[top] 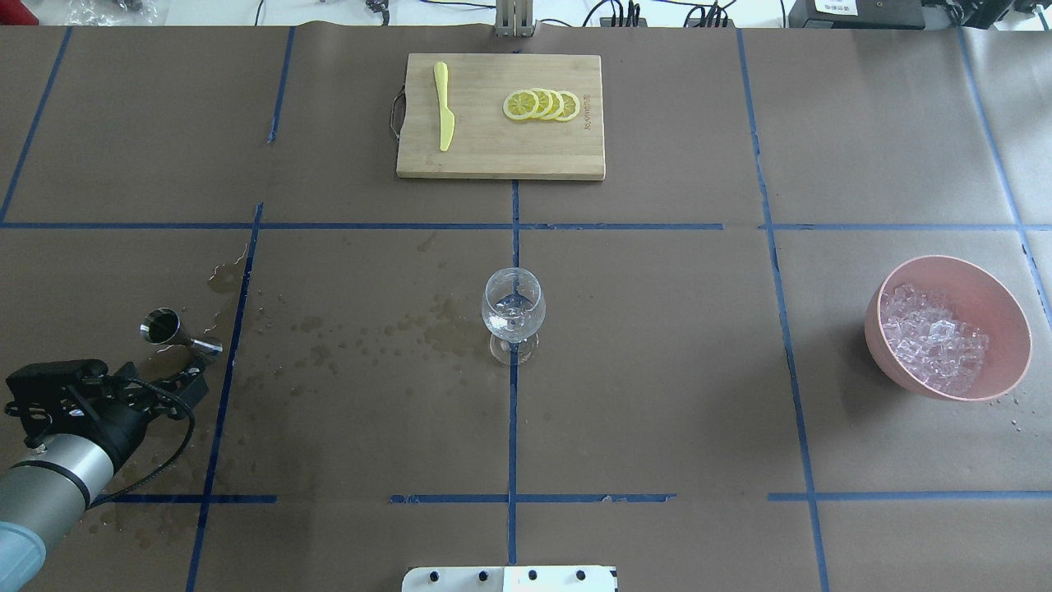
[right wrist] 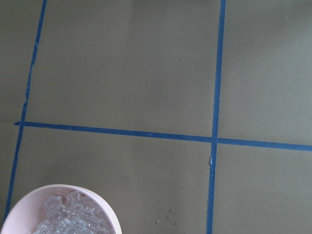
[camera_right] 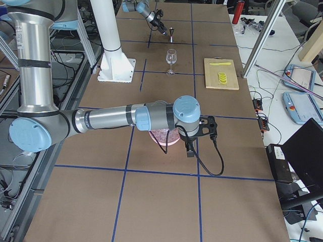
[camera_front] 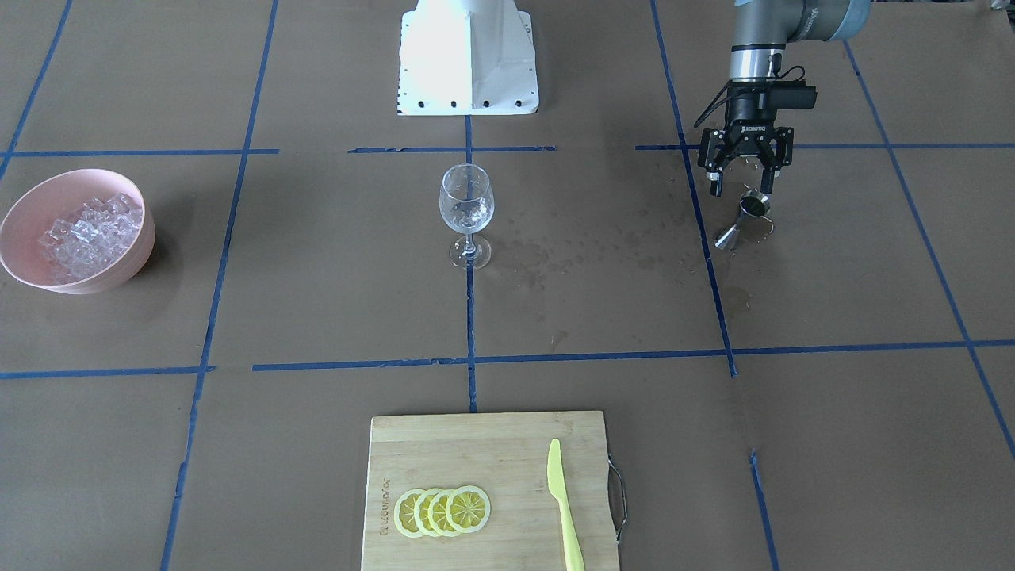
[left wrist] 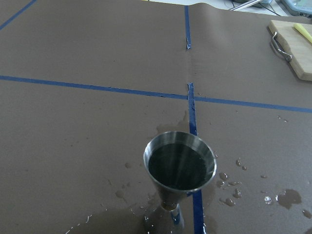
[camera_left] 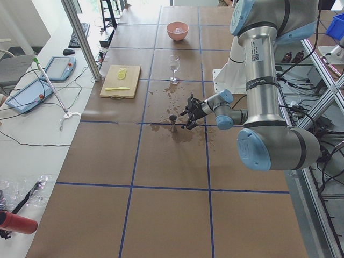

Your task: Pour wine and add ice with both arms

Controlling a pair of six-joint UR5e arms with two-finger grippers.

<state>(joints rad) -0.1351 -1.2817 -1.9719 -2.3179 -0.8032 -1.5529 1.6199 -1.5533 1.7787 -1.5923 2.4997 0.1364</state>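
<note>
1. Front-facing view: the left gripper (camera_front: 741, 189) hangs with its fingers spread wide and nothing between them, just behind the steel jigger (camera_front: 744, 220), which stands on the splashed brown table (camera_front: 317, 277). The ice (camera_front: 87, 234) lies heaped in a pink bowl (camera_front: 127, 266) at the opposite end. A wine glass (camera_front: 466, 210) stands upright between the two.
2. Overhead view: across the table from the robot, a cutting board (top: 493, 156) carries four overlapped lemon slices (top: 542, 104) and a yellow knife (top: 444, 115).
3. Exterior left view: the near arm's gripper points at the jigger, apart from it.
4. Exterior right view: the right gripper (camera_right: 189, 139) hangs to the side of the pink bowl. Whether it is spread or closed cannot be told.
5. Left wrist view: the jigger holds dark liquid, with droplets around its foot.
6. Right wrist view: the bowl's rim and some ice show in the lower left corner.
</note>
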